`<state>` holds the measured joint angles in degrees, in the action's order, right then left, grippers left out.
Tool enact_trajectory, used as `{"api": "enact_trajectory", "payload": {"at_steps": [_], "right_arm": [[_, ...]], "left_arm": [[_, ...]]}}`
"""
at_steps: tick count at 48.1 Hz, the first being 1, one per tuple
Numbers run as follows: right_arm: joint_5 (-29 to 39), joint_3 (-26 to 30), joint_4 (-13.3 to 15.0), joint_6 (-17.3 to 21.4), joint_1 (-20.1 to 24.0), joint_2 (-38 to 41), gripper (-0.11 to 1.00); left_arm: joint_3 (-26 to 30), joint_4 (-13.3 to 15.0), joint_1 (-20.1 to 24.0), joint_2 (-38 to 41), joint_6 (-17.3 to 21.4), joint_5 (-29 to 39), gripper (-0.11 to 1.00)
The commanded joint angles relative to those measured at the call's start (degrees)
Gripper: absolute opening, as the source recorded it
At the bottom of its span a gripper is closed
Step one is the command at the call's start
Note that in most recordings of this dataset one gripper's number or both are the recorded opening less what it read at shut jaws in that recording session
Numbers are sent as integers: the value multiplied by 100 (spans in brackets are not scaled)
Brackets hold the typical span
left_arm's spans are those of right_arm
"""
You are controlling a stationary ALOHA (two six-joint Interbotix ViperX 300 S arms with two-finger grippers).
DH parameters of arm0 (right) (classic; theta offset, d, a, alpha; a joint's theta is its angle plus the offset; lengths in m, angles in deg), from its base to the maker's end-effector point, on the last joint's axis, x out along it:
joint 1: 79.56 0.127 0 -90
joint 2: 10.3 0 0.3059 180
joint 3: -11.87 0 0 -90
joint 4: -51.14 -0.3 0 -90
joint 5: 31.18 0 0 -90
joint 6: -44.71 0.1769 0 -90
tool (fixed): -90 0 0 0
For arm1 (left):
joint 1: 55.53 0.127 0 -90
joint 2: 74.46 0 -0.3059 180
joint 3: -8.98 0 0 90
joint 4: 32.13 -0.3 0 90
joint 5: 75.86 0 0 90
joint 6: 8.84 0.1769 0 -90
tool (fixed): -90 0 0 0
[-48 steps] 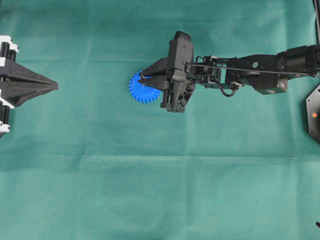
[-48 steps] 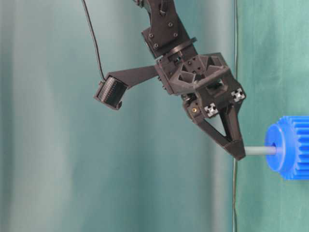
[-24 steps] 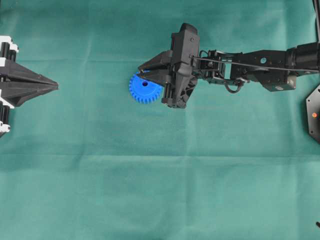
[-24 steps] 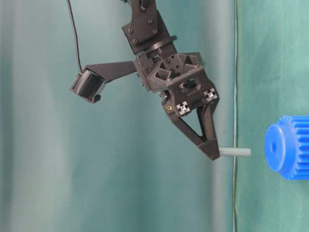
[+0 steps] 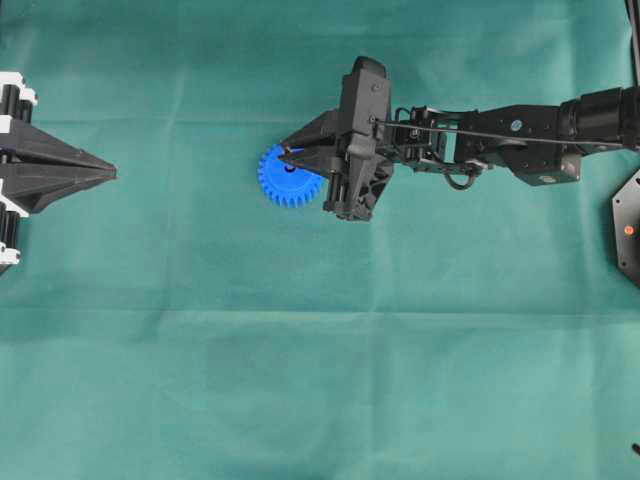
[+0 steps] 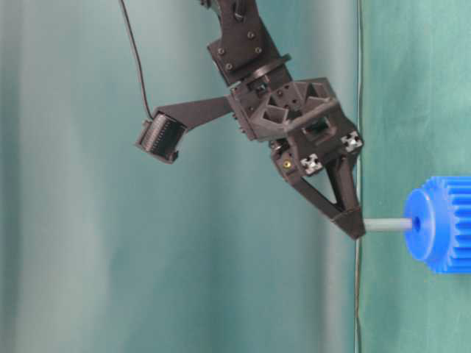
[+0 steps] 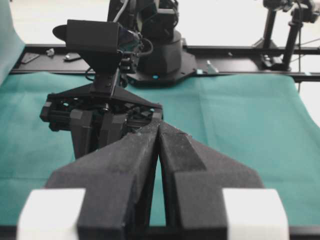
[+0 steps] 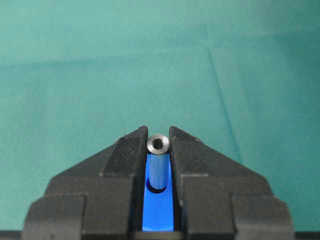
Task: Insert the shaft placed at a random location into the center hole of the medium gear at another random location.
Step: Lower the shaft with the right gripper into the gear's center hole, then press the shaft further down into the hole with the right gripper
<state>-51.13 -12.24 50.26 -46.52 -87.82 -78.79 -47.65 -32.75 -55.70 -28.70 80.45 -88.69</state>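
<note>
The medium gear, bright blue and toothed, lies flat on the green cloth just left of centre. My right gripper hangs over it, shut on the shaft, a small grey pin held upright. In the table-level view the pin's free end meets the gear at the center hole. From the right wrist, the shaft sits pinched between the fingertips, its lower end at the dark hole, with blue gear showing beneath. My left gripper rests at the left edge, shut and empty, far from the gear.
A black fixture with an orange dot sits at the right edge of the table. The right arm stretches in from the right. In the left wrist view, arm bases and a black rail line the far end of the cloth.
Half a second ago the right gripper held the shaft lifted clear of the gear. It has moved back, and the shaft's end now meets the center hole. The left arm has not moved.
</note>
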Motion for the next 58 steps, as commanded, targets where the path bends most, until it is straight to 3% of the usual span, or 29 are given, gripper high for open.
{"api": "enact_trajectory", "payload": {"at_steps": [1, 58], "right_arm": [[-35, 97, -18, -70, 9, -53, 13], [-272, 105, -44, -26, 9, 483, 13]], "left_arm": [[149, -18, -9, 26, 0, -18, 0], [141, -18, -9, 35, -9, -18, 0]]}}
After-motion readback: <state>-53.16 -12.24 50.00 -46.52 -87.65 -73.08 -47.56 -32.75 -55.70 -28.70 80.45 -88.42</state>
